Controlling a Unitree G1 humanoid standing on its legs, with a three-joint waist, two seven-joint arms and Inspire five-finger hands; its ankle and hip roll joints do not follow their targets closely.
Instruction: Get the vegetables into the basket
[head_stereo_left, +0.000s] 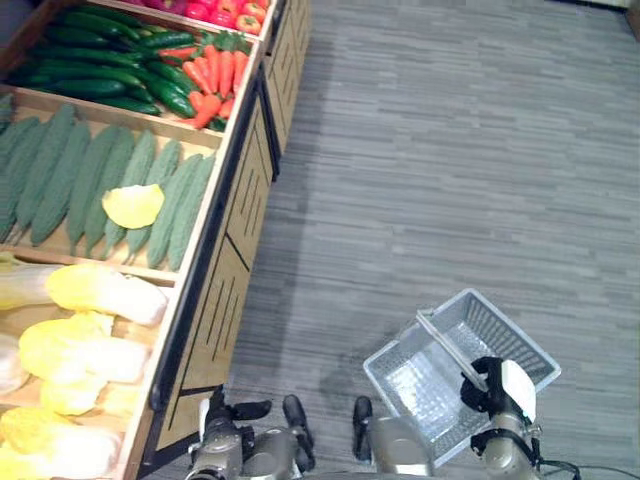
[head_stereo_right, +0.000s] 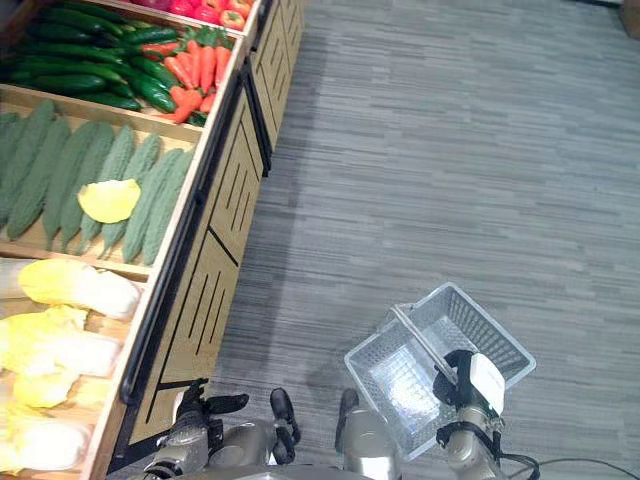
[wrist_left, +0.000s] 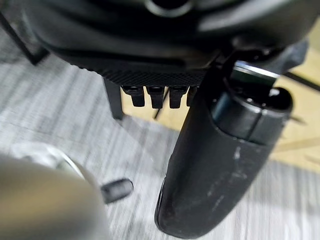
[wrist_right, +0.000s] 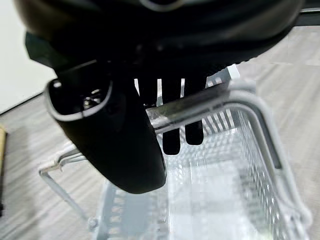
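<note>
Basket (head_stereo_left: 440, 370), empty, hangs at five o'clock by its handle (wrist_right: 210, 102) from the curled right hand (head_stereo_left: 490, 385), free for loading; vegetables (head_stereo_left: 110, 190) lie shelved at ten o'clock; left hand (head_stereo_left: 235, 415) relaxed, unladen.

— What carried the goods?
— A wooden stand (head_stereo_left: 215, 190) on the grey plank floor (head_stereo_left: 450, 150), with cucumbers (head_stereo_left: 100, 70) and carrots (head_stereo_left: 212, 75) in one bin, bumpy green gourds (head_stereo_left: 70, 180) in the next, and pale yellow cabbages (head_stereo_left: 95, 290) nearest
— And the floor?
— A plastic basket (head_stereo_left: 520, 345) just above it
</note>
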